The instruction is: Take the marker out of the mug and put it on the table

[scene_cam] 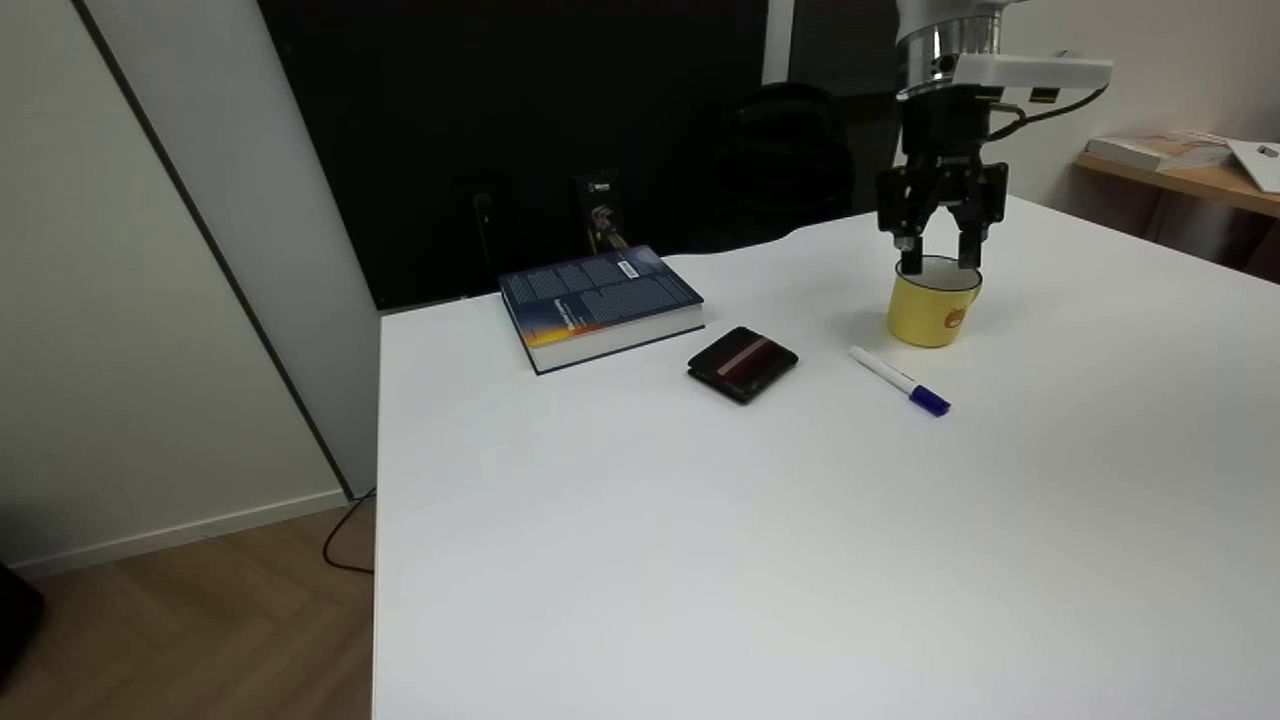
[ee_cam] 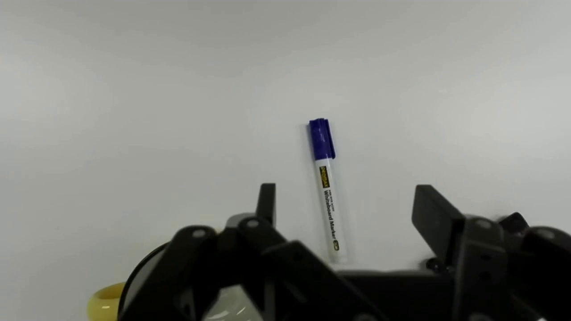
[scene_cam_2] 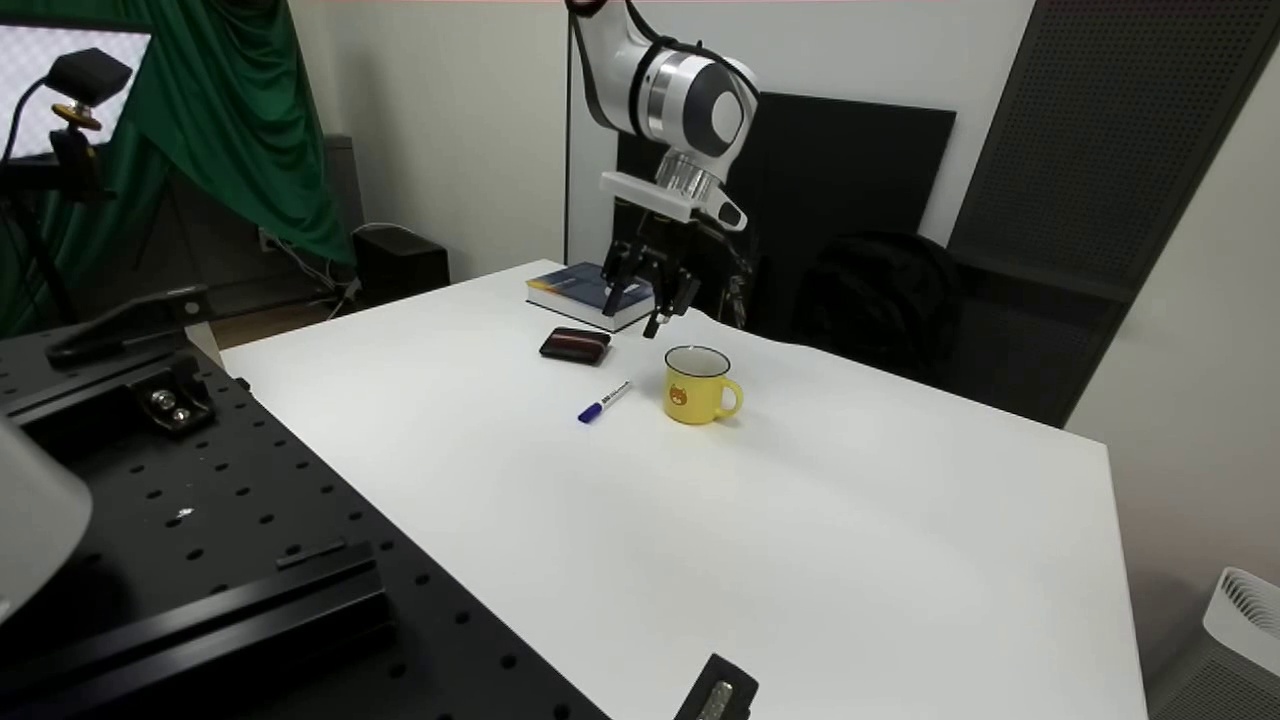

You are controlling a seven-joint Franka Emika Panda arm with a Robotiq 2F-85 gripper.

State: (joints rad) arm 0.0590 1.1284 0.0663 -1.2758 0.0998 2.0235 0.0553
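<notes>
The white marker with its blue-purple cap lies flat on the white table, outside the mug. In both exterior views the yellow mug stands upright beside the marker. At the lower left of the wrist view, part of the mug's rim and its handle show behind the fingers. My gripper hangs above the table with its jaws wide apart and nothing held. Seen from the wrist, the marker's body lies below, within the gap between the fingertips. The fingertips overlap the mug's rim in an exterior view.
A dark wallet lies close to the marker, and beyond it is a thick blue book. Bare tabletop stretches in front of the marker and mug. A black perforated base plate borders the table.
</notes>
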